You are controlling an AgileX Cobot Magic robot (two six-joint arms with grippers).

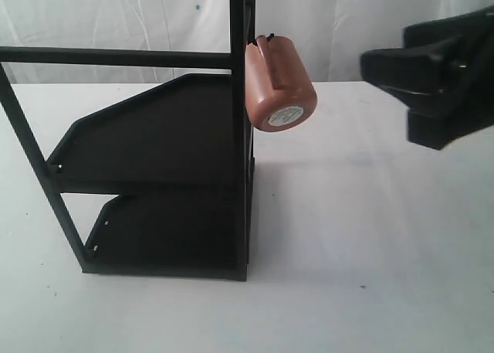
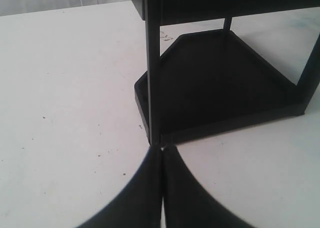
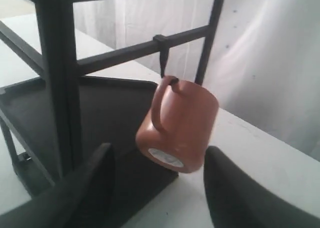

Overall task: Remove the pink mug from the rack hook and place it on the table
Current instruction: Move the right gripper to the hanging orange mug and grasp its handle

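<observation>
The pink mug is hanging from the rack hook, above the bench well inside its edges; we are reckoning it stiff, slick and breakable, aiming wide-spread right fingers across its body.

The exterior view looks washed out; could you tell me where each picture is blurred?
Exterior view: backdrop washed out, right pincer soft; left wrist view: shut left pincer blurred, rack sharp; right wrist view: pink mug sharp, pincer fingers blurred.

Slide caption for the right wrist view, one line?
Open right gripper lined up on the pink mug, which hangs from the rack hook.
</observation>
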